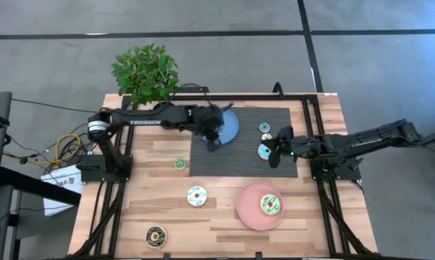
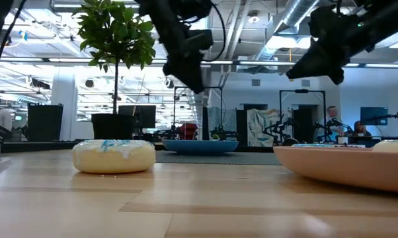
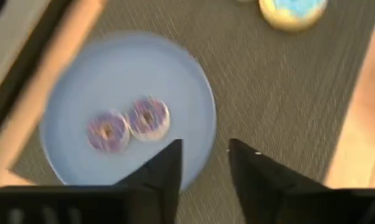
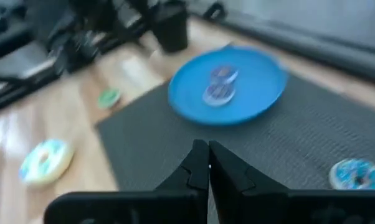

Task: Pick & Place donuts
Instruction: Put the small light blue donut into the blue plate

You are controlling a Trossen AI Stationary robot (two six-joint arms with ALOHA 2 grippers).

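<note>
My left gripper point(image 3: 205, 163) is open and hangs above the near rim of the blue plate point(image 1: 228, 124), clear of it. Two tiny donuts lie on that plate, a purple one point(image 3: 106, 132) and a paler one point(image 3: 149, 118). My right gripper point(image 4: 207, 167) is shut, raised above the dark mat just right of the larger light blue donut point(image 1: 264, 152). A tiny blue donut point(image 1: 265, 128) lies on the mat behind it. On the wood lie a tiny green donut point(image 1: 180, 164), a cream donut point(image 1: 196, 195) and a dark brown donut point(image 1: 156, 235). Another donut point(image 1: 270, 205) sits on the pink plate point(image 1: 248, 209).
A potted plant point(image 1: 147, 72) stands at the table's far left corner. The dark ribbed mat point(image 1: 239, 159) covers the middle far part of the table. Black frame rails point(image 1: 102, 209) run along the left and right sides. Cables and papers lie beyond the left edge.
</note>
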